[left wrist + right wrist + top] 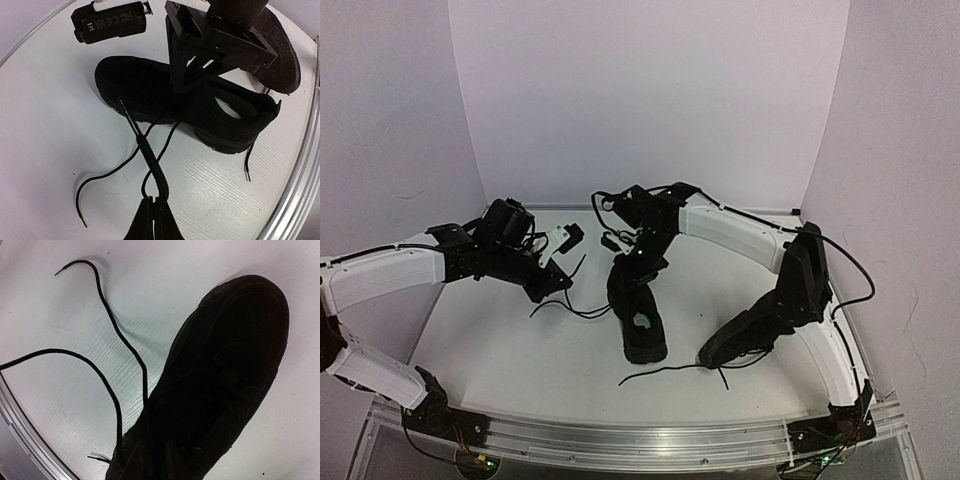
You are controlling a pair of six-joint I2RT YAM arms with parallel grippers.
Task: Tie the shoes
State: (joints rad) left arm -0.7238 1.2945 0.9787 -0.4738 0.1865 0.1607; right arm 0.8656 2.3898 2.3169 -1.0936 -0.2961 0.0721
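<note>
**Left pincer has a lace, right one is down on the shoe**

The centre shoe (642, 325) sits mid-table, toe pointing away from the arm bases, pale insole label showing. The second shoe (730, 345) lies near its right, partly under the right arm. The left gripper (152, 220) is clamped tight on a lace (150, 155) stretched from the centre shoe's front. The right gripper (638, 262) is planted on that shoe's lacing, and I can't tell if its fingers grip anything. Loose lace ends trail over the white table (510, 350).
</note>
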